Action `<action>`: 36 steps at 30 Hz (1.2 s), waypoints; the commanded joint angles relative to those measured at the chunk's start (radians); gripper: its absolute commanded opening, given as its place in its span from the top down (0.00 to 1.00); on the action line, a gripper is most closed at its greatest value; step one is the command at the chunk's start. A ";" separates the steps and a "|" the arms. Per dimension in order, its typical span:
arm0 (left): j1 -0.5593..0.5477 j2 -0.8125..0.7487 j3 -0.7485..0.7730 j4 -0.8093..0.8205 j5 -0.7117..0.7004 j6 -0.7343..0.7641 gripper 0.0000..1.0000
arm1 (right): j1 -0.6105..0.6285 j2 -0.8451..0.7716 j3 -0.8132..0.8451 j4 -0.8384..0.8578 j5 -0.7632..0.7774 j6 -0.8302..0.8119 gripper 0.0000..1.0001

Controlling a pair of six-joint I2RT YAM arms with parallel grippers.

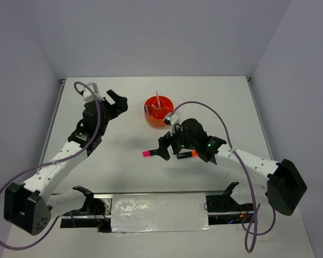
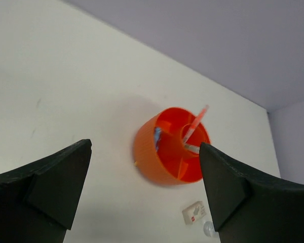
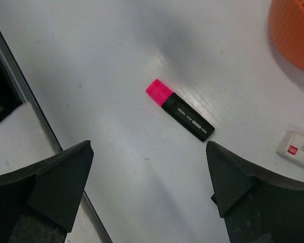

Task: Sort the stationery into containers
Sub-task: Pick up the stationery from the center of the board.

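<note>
Reading from the left of the overhead view: the left gripper (image 1: 118, 103) hangs above the white table (image 1: 231, 102), fingers spread and holding nothing, just left of the round orange tub (image 1: 152, 120). Its wrist camera looks between the two dark fingers (image 2: 45, 187) into the tub and shows what the overhead view only hints at. A thin pink pen (image 2: 196, 121) leans up from the tub's middle, and a small blue item (image 2: 157, 136) sits in a compartment on the left side of that view. That camera also catches a white eraser (image 2: 194, 212) lying on the table near the tub, which cannot be made out from above. Below the tub in the overhead view, the pink-ended highlighter (image 1: 147, 153) lies flat on the table, its pink end and part of its black body clear of the right gripper (image 1: 164, 148). That gripper hovers over it with jaws wide apart, gripping nothing. The right wrist view shows the whole highlighter, black body and pink end, between the fingers and untouched, with the eraser at the frame's right edge. Farther right, the orange-ended highlighter (image 1: 194, 153) lies partly under the right arm and shows only a corner of its black end in the right wrist view.
</note>
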 commanded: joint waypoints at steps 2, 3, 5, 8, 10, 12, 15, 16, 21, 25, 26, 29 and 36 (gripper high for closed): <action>0.006 -0.107 0.035 -0.678 -0.122 -0.215 0.01 | 0.083 0.080 0.090 -0.061 -0.046 -0.202 0.00; 0.006 -0.129 0.023 -0.709 -0.099 -0.220 0.01 | 0.097 0.099 0.128 -0.081 -0.010 -0.227 0.00; 0.005 -0.187 0.009 -0.758 -0.021 -0.191 0.01 | 0.115 0.160 0.198 -0.144 0.122 -0.287 0.00; 0.006 -0.268 -0.002 -0.803 0.043 -0.102 0.01 | 0.106 0.261 0.266 -0.219 0.121 -0.391 0.00; 0.006 -0.308 0.018 -0.853 0.059 -0.060 0.01 | 0.107 0.345 0.328 -0.259 0.152 -0.454 0.00; 0.006 -0.374 0.035 -0.922 0.038 -0.026 0.01 | 0.106 0.392 0.367 -0.283 0.170 -0.488 0.00; 0.005 -0.463 0.053 -0.995 -0.013 -0.015 0.01 | 0.107 0.458 0.400 -0.325 0.095 -0.537 0.00; 0.005 -0.486 0.050 -0.978 0.014 0.013 0.01 | 0.106 0.484 0.407 -0.342 0.071 -0.547 0.01; 0.005 -0.566 0.030 -0.924 0.056 0.052 0.01 | 0.092 0.577 0.466 -0.412 -0.002 -0.531 0.03; 0.005 -0.525 0.021 -0.903 0.108 0.070 0.01 | 0.086 0.653 0.478 -0.425 0.031 -0.535 0.06; 0.005 -0.502 0.018 -0.900 0.117 0.075 0.01 | 0.083 0.662 0.489 -0.426 0.034 -0.535 0.06; 0.005 -0.470 0.013 -0.884 0.145 0.084 0.01 | 0.077 0.671 0.493 -0.396 0.029 -0.540 0.07; 0.005 -0.490 0.003 -0.869 0.157 0.090 0.01 | 0.080 0.700 0.513 -0.404 -0.003 -0.523 0.45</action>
